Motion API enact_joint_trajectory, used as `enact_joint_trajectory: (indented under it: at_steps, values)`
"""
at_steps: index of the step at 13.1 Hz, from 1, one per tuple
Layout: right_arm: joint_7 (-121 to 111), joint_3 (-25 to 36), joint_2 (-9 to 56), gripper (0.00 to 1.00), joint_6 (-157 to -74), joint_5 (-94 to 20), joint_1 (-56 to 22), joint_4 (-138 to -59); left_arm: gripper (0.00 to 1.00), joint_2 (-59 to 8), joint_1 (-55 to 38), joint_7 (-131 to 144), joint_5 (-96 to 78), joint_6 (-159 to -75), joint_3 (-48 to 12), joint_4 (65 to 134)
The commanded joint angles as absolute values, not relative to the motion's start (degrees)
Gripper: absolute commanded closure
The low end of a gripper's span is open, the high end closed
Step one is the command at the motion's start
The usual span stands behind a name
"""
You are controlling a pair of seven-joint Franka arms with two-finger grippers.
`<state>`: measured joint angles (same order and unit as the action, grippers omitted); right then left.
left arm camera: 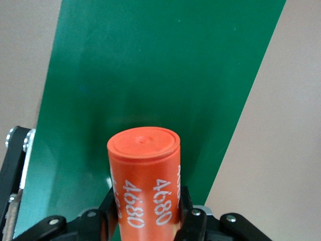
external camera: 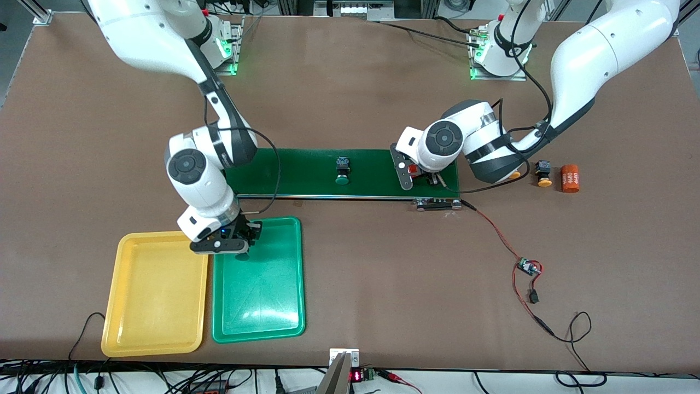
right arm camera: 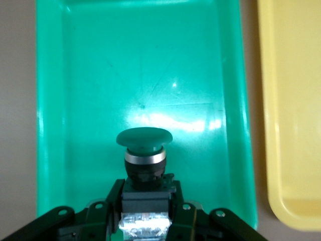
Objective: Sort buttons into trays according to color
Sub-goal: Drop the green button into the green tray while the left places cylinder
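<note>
- Two trays lie lowest in the front view, side by side and nearly touching: one yellow tray (external camera: 156,295) at about seven o'clock on the table, one green tray (external camera: 262,295) just beside it toward the left arm's end.
- Anything in them?
- Both floors show bare. The right gripper (external camera: 240,241) hangs over the green tray's corner at its eleven o'clock, fingers pinched on the black body of one green-capped button (right arm camera: 144,145), cap pointing out over the tray floor.
- How many buttons do you count?
- Three for certain. That one, a second green-capped button (external camera: 342,171) lying on the conveyor belt (external camera: 306,172) near the table's centre, and one yellow-capped button (external camera: 543,173) on the bare table at three o'clock. A bit of orange shows under the left arm's elbow; I cannot tell what it is.
- And the orange cylinders?
- Two. One cylinder on the table (external camera: 570,178) just beside the yellow-capped button, toward the left arm's end. The other, the held cylinder (left arm camera: 145,181), printed 4680, stands clamped between the left gripper (left arm camera: 145,221) fingers over the belt's end.
- One belt?
- One, dark green, farther from the camera than both trays.
</note>
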<state>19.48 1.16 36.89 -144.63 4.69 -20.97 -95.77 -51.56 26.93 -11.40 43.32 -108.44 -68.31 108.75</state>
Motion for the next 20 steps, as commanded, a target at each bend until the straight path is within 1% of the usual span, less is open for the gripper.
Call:
enact_joint_trajectory:
  at_steps: [1,2,3,4,5,6,8,10,11,13,15,17,20]
  values:
    - [15.65,0.53,39.89,0.88,-145.02,5.36,-19.78,-93.87,0.51,-51.15,26.54,-12.22,45.88,-108.81,-68.12,108.28]
    - [15.64,0.53,40.77,0.88,-145.02,5.27,-19.86,-93.87,0.02,-51.15,26.89,-12.30,45.97,-108.81,-68.20,108.19]
    - [15.64,0.53,41.30,0.88,-145.02,5.19,-19.86,-93.87,0.00,-50.80,27.07,-12.30,45.88,-108.29,-68.29,107.93]
    - [15.64,0.53,41.57,0.85,-145.11,5.36,-19.86,-93.87,0.00,-50.71,27.59,-12.30,45.88,-108.11,-68.81,107.84]
    - [15.64,0.53,41.49,0.79,-145.11,5.19,-19.95,-93.87,0.00,-50.36,28.21,-12.30,45.88,-107.50,-69.17,107.58]
    - [15.64,0.53,41.48,0.67,-145.11,5.19,-19.86,-93.78,0.00,-50.27,29.00,-12.22,45.88,-106.79,-70.21,107.14]
    - [15.65,0.53,41.48,0.29,-145.28,5.36,-19.86,-93.87,0.00,-50.27,31.19,-12.22,45.79,-103.03,-72.68,105.21]
    - [15.47,0.53,41.31,0.12,-145.28,5.10,-19.78,-93.87,0.00,-50.27,32.60,-12.04,45.70,-96.80,-75.57,101.62]
    - [15.29,0.61,41.13,0.00,-145.28,5.10,-19.78,-93.78,0.00,-50.27,32.69,-11.95,45.70,-93.37,-76.19,99.43]
    - [15.47,0.61,40.78,0.00,-144.50,5.36,-19.69,-94.04,0.00,-50.27,32.87,-12.04,45.62,-86.52,-76.20,93.46]
    - [15.64,0.53,37.72,0.00,-140.65,5.45,-18.81,-95.27,0.00,-50.27,33.48,-11.60,46.23,-81.41,-75.24,88.44]
    - [17.05,0.35,33.77,0.00,-134.59,5.19,-18.90,-96.76,0.00,-50.36,36.02,-11.51,48.33,-81.21,-72.17,87.36]
    - [19.23,-0.09,25.86,0.00,-128.34,4.40,-18.98,-101.50,0.00,-50.62,38.58,-11.77,50.18,-81.47,-71.02,86.41]
